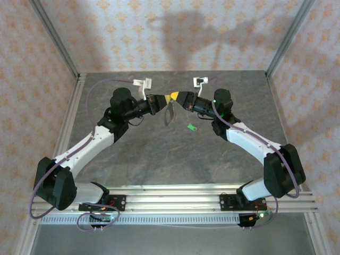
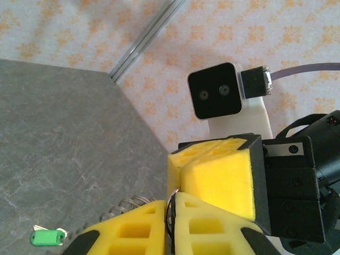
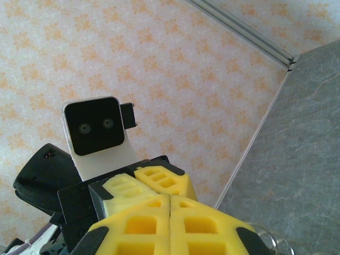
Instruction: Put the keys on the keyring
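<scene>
"Checking in: what did the grippers have?"

"I saw the left gripper (image 2: 169, 218) pinched narrow on the thin pale wire-loop keyring (image 2: 170, 202). It was tip to tip with the right gripper (image 3: 170, 212), whose yellow fingers were pressed together. The wire loop dangled just beneath the left tips."

"Right one holding anything?"

"I couldn't tell."

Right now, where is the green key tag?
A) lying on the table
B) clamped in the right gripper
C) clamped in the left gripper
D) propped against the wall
A: the green key tag lies flat on the grey table, nothing gripping it.
</scene>
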`<action>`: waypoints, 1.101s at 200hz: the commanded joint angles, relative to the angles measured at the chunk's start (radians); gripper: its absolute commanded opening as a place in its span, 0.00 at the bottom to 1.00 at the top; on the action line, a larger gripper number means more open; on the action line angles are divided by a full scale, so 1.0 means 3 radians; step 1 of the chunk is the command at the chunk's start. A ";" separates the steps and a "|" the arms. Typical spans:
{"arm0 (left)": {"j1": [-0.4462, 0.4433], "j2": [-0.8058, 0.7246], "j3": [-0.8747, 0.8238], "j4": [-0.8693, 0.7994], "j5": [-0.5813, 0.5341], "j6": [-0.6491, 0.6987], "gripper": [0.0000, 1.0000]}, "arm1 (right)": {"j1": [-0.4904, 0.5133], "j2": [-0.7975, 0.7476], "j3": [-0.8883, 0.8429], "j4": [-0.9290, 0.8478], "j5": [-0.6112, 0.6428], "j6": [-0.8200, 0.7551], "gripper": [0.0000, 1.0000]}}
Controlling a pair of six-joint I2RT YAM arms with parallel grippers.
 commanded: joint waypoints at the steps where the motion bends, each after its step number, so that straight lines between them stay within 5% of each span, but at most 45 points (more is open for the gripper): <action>1: -0.0176 -0.0040 0.0090 0.0000 0.0233 0.0073 0.11 | 0.0048 0.0023 0.0069 0.0139 -0.0063 -0.0029 0.00; 37: -0.0198 -0.0055 0.0086 0.0010 0.0176 0.0074 0.21 | 0.0048 0.0027 0.0058 0.0099 -0.0052 -0.0052 0.00; 74: -0.0207 -0.0047 0.0115 0.0127 0.0249 0.0021 0.00 | 0.0048 0.0047 0.0055 0.0082 -0.0042 -0.0060 0.00; 137: -0.0206 -0.0092 0.0126 0.0216 0.0204 -0.0063 0.00 | 0.0034 0.0053 0.0071 0.0000 -0.0028 -0.0090 0.00; 155: -0.0204 -0.0147 0.0148 0.0027 0.0139 0.0112 0.00 | -0.0046 -0.0013 0.0059 -0.0015 -0.0002 -0.0071 0.35; 169: -0.0201 -0.0187 0.0194 -0.0183 0.0115 0.0283 0.00 | -0.0150 -0.0111 0.0031 -0.0037 0.0007 -0.0063 0.48; 220: -0.0186 -0.0186 0.0551 -0.0925 0.0173 0.0990 0.00 | -0.0379 -0.0468 0.0017 -0.0511 -0.0074 -0.0408 0.54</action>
